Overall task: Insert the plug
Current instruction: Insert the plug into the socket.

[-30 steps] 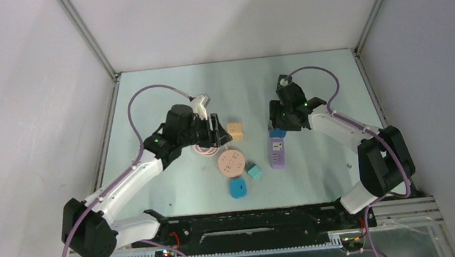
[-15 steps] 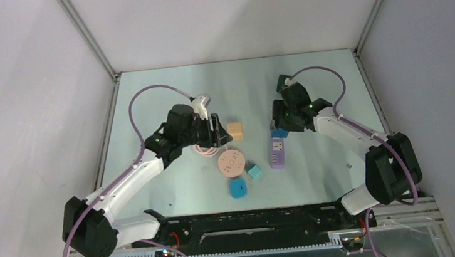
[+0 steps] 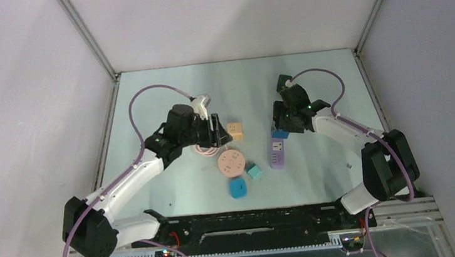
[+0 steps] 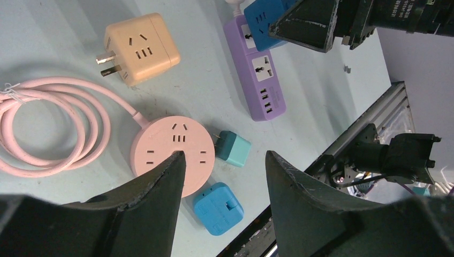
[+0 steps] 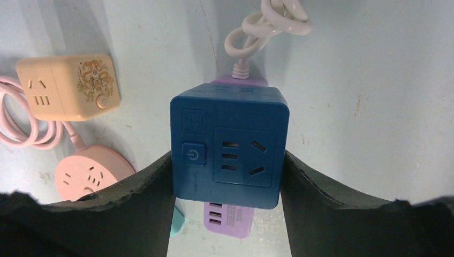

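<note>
My right gripper [image 5: 227,160] is shut on a dark blue cube plug [image 5: 229,144], one finger on each side of it. The cube sits over the far end of the purple power strip [image 5: 227,219], hiding the sockets beneath; I cannot tell whether its pins are in. From above, the cube [image 3: 280,134] and strip [image 3: 277,154] lie right of centre under the right gripper [image 3: 278,127]. My left gripper [image 4: 225,155] hangs open and empty above the pink round socket [image 4: 160,147]. From above, the left gripper [image 3: 219,129] is left of centre.
A tan cube adapter [image 4: 140,48] lies beside the coiled pink cable [image 4: 48,128]. A teal plug [image 4: 233,149] and a flat blue plug [image 4: 217,209] lie near the round socket. The strip's white cord [image 5: 267,21] is bundled behind it.
The right wrist and forearm have shifted slightly to the right while keeping hold of the blue cube at the strip's far end. The left arm has not moved.
</note>
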Tool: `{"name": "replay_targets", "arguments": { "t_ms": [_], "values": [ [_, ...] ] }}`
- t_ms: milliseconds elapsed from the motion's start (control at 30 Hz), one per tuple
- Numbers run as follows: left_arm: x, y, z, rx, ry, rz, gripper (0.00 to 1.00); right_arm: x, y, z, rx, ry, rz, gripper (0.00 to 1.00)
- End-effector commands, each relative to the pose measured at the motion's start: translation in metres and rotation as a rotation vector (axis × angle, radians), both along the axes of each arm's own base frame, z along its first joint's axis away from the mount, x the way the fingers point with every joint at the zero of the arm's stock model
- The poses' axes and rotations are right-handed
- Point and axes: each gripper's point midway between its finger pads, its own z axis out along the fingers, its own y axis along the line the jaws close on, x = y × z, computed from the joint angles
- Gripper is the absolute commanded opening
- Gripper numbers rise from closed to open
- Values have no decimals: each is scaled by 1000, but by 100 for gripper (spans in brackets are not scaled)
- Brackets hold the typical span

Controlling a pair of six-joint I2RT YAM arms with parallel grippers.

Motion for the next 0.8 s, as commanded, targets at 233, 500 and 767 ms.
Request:
{"name": "replay_targets", "arguments": {
  "t_ms": [233, 500, 767],
  "values": [
    [2, 1, 3, -8, -35, -5, 61, 5, -10, -11, -13, -11, -35, 0],
    [3, 1, 4, -10, -34, -1, 61, -2, -9, -27, -42, 31, -32, 0],
    [4, 0, 4, -9, -35, -6, 61, -17, -11, -38, -154, 54, 21, 0]
  ]
}}
